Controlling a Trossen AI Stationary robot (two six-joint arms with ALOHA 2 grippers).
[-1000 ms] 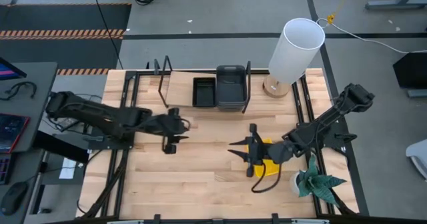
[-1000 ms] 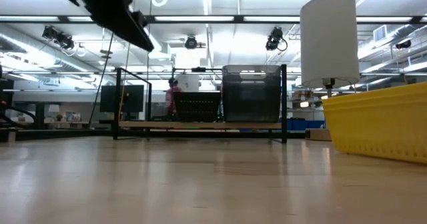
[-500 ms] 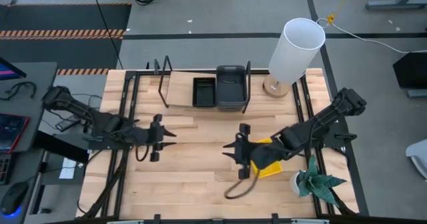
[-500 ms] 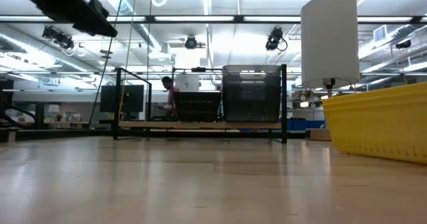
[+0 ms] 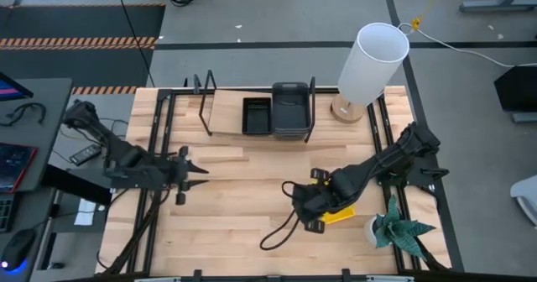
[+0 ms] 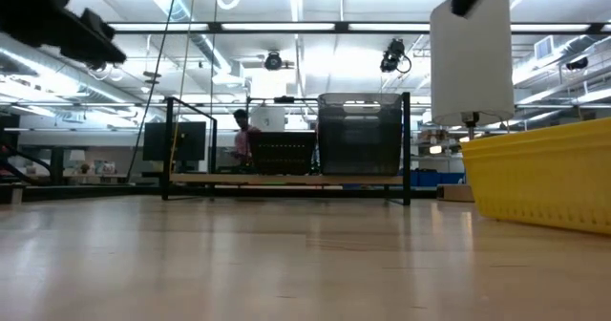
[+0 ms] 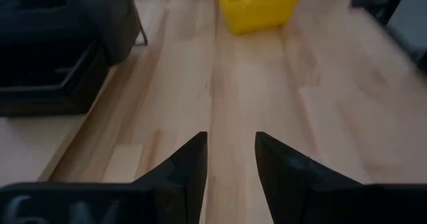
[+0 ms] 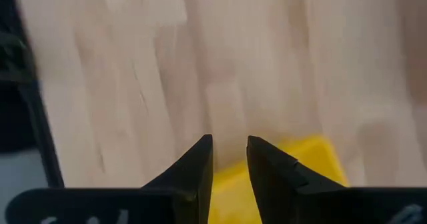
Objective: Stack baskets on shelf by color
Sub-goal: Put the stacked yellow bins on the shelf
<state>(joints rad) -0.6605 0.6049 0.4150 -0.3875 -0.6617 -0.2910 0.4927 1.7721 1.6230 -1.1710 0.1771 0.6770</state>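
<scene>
Yellow plastic makes up the one basket [image 5: 340, 211] still on the table [image 5: 243, 206], near its right front part, and nothing shows inside it. The right gripper [image 5: 295, 200] hangs right over it, fingers a little apart, holding nothing. On the shelf [image 5: 226, 114] at the back sit a black basket [image 5: 256, 116] and a grey stack [image 5: 290, 110] side by side. The left gripper [image 5: 186, 173] hangs over bare wood, a bit open and empty. Only the low view shows a person [image 6: 243, 135] far behind.

Grey floor [image 5: 277, 60] with hazard stripes [image 5: 80, 42]; bright ceiling lights [image 6: 286, 27] overhead.
</scene>
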